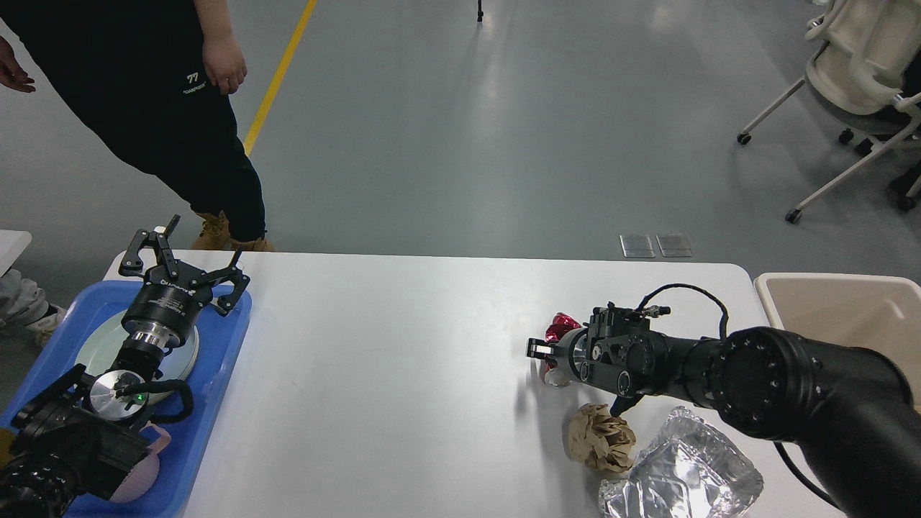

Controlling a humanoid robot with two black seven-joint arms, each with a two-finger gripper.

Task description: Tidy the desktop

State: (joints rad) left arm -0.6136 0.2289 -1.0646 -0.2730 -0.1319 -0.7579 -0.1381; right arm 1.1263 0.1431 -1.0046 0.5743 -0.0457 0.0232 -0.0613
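The desktop [403, 374] spreads under both arms, a smooth white slab that stays put; what must be handled is the litter on it. A crushed red drink can [560, 329] lies right at the right gripper [540, 352], partly hidden behind it. It looks light, thin-walled and already dented, probably slick, so I judge a grasp across its crumpled waist is safer than one on the rim. Whether the fingers are spread or closed I cannot tell, since they are seen end-on. Just below the wrist sits a crumpled brown paper ball [601, 437], touching a silver foil bag [683, 471]; both look soft and weightless. The beige bin [842, 309] stands behind the arm. Far off, the left gripper [185, 253] hangs wide over the blue tray [209, 403].
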